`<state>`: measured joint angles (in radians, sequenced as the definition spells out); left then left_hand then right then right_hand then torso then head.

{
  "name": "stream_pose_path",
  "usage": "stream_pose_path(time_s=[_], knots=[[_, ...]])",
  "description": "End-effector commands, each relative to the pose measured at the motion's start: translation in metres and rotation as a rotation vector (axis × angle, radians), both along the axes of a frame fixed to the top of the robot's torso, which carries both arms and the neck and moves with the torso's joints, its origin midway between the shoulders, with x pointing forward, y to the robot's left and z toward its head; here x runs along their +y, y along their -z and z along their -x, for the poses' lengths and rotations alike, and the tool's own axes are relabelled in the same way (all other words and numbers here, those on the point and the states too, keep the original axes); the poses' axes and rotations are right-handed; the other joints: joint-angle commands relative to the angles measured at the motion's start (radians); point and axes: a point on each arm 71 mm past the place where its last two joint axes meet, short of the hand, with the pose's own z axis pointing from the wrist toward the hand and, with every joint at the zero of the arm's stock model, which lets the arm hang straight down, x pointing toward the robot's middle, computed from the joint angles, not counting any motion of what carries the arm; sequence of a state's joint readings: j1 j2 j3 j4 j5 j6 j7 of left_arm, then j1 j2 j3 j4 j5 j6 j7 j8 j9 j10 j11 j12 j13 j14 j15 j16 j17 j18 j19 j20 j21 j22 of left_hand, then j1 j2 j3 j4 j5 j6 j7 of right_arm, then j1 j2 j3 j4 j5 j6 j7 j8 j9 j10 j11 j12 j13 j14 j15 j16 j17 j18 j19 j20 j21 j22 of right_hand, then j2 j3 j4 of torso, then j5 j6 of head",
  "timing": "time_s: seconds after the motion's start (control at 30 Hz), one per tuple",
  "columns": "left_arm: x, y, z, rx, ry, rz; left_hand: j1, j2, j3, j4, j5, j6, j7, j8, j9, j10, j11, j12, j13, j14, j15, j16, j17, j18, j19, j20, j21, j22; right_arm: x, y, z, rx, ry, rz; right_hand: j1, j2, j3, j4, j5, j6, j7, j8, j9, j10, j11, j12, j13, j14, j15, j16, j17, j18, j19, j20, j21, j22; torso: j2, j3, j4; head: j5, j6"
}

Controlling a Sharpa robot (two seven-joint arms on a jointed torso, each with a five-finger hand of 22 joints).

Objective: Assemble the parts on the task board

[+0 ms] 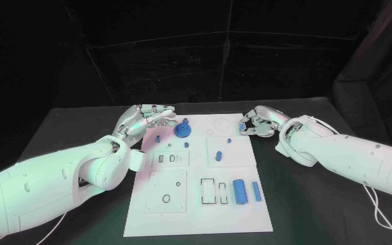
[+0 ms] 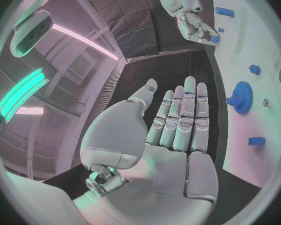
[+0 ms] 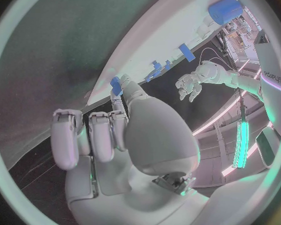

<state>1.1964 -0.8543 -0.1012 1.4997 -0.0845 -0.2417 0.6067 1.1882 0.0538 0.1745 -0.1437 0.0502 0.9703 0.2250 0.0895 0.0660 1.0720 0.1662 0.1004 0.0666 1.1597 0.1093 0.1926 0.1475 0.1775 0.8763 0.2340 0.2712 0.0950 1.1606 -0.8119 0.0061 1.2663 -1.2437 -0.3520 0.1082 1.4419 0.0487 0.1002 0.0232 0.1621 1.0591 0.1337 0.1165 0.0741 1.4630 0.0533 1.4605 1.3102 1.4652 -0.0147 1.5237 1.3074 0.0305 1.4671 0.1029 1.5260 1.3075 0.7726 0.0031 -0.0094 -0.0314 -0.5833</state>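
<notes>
Hovering left hand (image 1: 145, 119) open; right hand (image 1: 255, 122) pinching blue part (image 3: 116, 85).

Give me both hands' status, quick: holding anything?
Left hand: open, fingers straight, holding nothing, beside the blue gear.
Right hand: pinching a small blue part at its fingertips, at the task board edge.
</notes>
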Motion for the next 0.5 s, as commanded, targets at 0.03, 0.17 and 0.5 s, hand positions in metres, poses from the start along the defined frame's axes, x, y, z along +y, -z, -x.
stream_pose_path(time_s=[0.03, 0.17, 0.5], knots=[[0.0, -0.001, 0.001, -0.005, 0.011, 0.009, -0.003, 0.01, -0.001, -0.006, 0.002, 0.006, 0.002, -0.006, 0.0, 0.003, 0.0, -0.005, 0.0, 0.001, 0.005, -0.004, 0.002, 0.008, 0.006, 0.0, -0.005, -0.001, 0.003, -0.007, 0.004, -0.052, 0.025, -0.02, 0.0, 0.02, 0.009, 0.001, -0.004, 0.014, -0.006, 0.004, 0.005, 0.038, -0.008, 0.003, 0.158, 0.083, -0.007, 0.003, 0.155, -0.007, 0.029, -0.009, 0.004, 0.166, -0.001, -0.0004, -0.0006, 0.003, -0.001], [0.0, -0.002, 0.001, -0.005, 0.009, 0.009, -0.003, 0.01, -0.001, -0.006, 0.002, 0.006, 0.002, -0.006, 0.0, 0.003, 0.0, -0.005, 0.0, 0.001, 0.005, -0.004, 0.002, 0.008, 0.006, 0.0, -0.005, -0.001, 0.011, -0.013, 0.013, -0.059, 0.033, -0.042, -0.004, 0.021, 0.012, 0.001, -0.002, 0.016, -0.007, 0.004, 0.005, 0.038, -0.009, 0.003, 0.158, 0.083, -0.007, 0.004, 0.157, -0.008, 0.033, -0.01, 0.006, 0.171, -0.002, -0.0031, -0.0008, 0.003, 0.0], [0.006, 0.0, -0.002, 0.026, -0.019, 0.036, -0.004, 0.011, 0.0, -0.006, 0.002, 0.006, 0.002, -0.007, 0.0, 0.003, 0.0, -0.006, 0.0, 0.001, 0.005, -0.004, 0.002, 0.008, 0.007, 0.0, -0.005, -0.002, 0.065, -0.025, 0.034, -0.032, 0.006, -0.056, -0.014, 0.018, 0.016, 0.002, 0.001, 0.014, -0.007, 0.002, 0.003, 0.036, -0.009, -0.001, 0.154, 0.082, -0.008, 0.002, 0.153, -0.008, 0.034, -0.011, 0.007, 0.172, -0.02, -0.0143, -0.001, 0.016, -0.009]])
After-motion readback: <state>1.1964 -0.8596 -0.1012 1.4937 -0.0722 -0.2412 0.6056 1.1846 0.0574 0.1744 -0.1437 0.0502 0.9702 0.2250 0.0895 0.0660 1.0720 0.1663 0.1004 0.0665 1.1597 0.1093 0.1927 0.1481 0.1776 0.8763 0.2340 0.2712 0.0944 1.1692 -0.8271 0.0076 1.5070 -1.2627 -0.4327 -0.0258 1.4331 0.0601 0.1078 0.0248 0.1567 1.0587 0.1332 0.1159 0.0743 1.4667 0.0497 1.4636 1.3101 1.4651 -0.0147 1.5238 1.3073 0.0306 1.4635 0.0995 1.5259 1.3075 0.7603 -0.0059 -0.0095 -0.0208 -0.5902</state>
